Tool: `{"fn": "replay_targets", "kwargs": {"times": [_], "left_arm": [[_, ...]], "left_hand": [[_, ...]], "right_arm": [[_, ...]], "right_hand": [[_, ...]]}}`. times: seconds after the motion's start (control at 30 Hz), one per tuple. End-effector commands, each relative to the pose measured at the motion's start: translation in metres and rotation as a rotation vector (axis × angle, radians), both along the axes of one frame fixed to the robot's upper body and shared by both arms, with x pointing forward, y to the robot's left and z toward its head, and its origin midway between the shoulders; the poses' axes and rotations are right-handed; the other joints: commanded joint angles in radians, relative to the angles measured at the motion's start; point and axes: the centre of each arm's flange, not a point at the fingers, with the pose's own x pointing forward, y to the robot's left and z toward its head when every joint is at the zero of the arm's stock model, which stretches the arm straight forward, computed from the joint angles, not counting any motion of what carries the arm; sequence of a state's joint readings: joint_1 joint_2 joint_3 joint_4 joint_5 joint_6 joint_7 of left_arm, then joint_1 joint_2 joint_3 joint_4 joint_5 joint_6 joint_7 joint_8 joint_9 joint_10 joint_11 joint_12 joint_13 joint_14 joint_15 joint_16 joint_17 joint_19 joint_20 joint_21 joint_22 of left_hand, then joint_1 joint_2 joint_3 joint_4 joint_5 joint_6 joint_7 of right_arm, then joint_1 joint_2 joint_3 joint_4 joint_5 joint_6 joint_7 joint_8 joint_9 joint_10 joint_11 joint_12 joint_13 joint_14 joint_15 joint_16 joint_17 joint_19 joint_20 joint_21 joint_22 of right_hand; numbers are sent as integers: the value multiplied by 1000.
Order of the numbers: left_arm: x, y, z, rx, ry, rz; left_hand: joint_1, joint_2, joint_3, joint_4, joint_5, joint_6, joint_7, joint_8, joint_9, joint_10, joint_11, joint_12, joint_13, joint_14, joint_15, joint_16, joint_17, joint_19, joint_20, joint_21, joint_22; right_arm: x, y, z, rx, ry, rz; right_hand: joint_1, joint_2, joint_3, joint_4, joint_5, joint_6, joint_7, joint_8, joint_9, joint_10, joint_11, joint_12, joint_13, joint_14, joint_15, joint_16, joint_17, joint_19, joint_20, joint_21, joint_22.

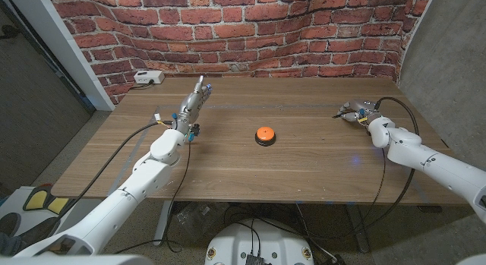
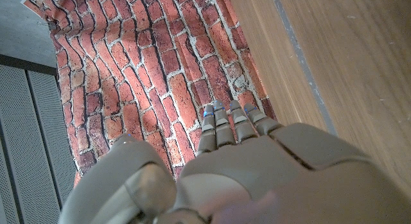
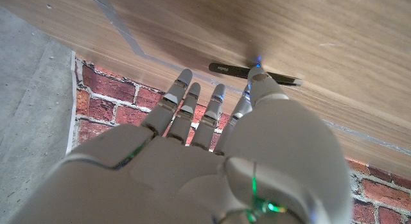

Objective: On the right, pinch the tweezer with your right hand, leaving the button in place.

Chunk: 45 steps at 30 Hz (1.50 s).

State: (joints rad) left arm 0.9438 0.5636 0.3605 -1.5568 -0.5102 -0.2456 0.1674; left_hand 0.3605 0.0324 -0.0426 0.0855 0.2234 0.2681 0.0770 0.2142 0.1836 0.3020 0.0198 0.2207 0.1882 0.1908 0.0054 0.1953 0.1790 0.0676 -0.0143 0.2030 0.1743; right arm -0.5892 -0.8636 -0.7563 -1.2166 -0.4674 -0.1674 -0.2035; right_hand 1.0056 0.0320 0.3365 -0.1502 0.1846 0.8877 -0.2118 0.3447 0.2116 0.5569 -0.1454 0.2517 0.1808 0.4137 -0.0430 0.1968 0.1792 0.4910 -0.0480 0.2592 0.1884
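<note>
- I see the tweezer point(image 3: 253, 72), dark and slim, lying on the wooden table point(image 1: 304, 162) at its right side, just beyond my right hand point(image 1: 357, 113).
- In the right wrist view, that hand's thumb and index finger are closing together at the tweezer, contact unclear.
- The orange button point(image 1: 264, 134) sits mid-table, well apart from both hands.
- My left hand point(image 1: 191, 105) stands on edge at the left, fingers stretched out together, released.
- A white box point(image 1: 147, 77) rests at the far left corner.
</note>
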Motion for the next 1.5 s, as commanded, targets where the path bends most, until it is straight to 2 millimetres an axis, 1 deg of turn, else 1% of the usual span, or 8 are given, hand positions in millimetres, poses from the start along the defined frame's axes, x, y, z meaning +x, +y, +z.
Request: {"fn": "replay_targets", "kwargs": {"times": [0.03,0.23,0.27,0.43,0.7,0.93,1.17,1.5], "left_arm": [[2,-3,3,6,-1,-5],[3,-5,4,5,-4,-9],[3,-5,4,5,-4,-9],[3,-5,2,4,-2,-11],[1,-4,1,1,-3,-8],[0,-3,0,0,-3,-6],[-2,-2,0,-1,-5,-5],[-2,-1,0,0,-9,-10]], "left_hand": [[-1,6,-5,2,-5,9,-2,-2,4,8,0,-6,3,9,0,-3,3,2,2,0,5],[0,7,-5,2,-5,9,-3,-3,4,6,-1,-7,3,9,0,-3,3,1,3,-1,5],[0,7,-6,2,-5,8,-3,-4,4,6,2,-8,3,9,1,-3,3,1,3,-1,5],[0,7,-6,2,-5,9,-2,-4,4,9,0,-7,3,9,0,-3,3,0,4,-1,5],[1,8,-7,3,-5,10,-3,-5,4,8,-1,-9,3,9,0,-4,3,-1,6,-2,5],[1,9,-8,3,-5,10,-3,-5,4,9,-1,-9,3,9,0,-4,3,-1,7,-2,5],[1,10,-9,3,-5,10,-3,-6,4,9,1,-10,3,8,1,-5,3,-1,8,-2,5],[2,11,-11,3,-5,10,-4,-7,4,8,-2,-11,3,9,-1,-5,3,-3,11,-3,5]], "right_arm": [[-4,0,2,13,-25,15],[-10,1,6,19,-48,26],[-11,1,7,19,-51,27],[-14,3,9,16,-63,36],[-17,5,10,9,-77,41],[-17,7,11,11,-91,42],[-20,7,13,12,-101,40],[-35,6,18,30,-152,36]], "right_hand": [[6,-1,-9,1,1,17,1,8,3,14,-2,7,3,14,-50,8,4,12,-48,5,5],[5,0,-10,3,2,28,-3,12,4,19,-3,7,3,19,-49,7,4,14,-48,6,6],[5,0,-10,3,2,35,0,14,4,21,-4,7,3,20,-49,6,4,14,-48,6,6],[3,2,-12,5,2,41,0,16,5,25,-3,7,3,21,-50,5,4,14,-48,6,6],[-1,2,-18,7,1,61,4,23,6,32,-3,7,3,26,-51,4,5,17,-49,6,6],[-3,1,-23,8,1,81,2,30,6,40,-5,8,3,29,-52,3,5,20,-50,7,7],[-4,2,-25,8,1,85,4,30,7,44,-5,7,3,33,-53,2,4,23,-51,8,7],[-5,1,-27,8,1,83,4,28,7,46,-5,5,3,35,-54,0,4,24,-51,8,7]]}}
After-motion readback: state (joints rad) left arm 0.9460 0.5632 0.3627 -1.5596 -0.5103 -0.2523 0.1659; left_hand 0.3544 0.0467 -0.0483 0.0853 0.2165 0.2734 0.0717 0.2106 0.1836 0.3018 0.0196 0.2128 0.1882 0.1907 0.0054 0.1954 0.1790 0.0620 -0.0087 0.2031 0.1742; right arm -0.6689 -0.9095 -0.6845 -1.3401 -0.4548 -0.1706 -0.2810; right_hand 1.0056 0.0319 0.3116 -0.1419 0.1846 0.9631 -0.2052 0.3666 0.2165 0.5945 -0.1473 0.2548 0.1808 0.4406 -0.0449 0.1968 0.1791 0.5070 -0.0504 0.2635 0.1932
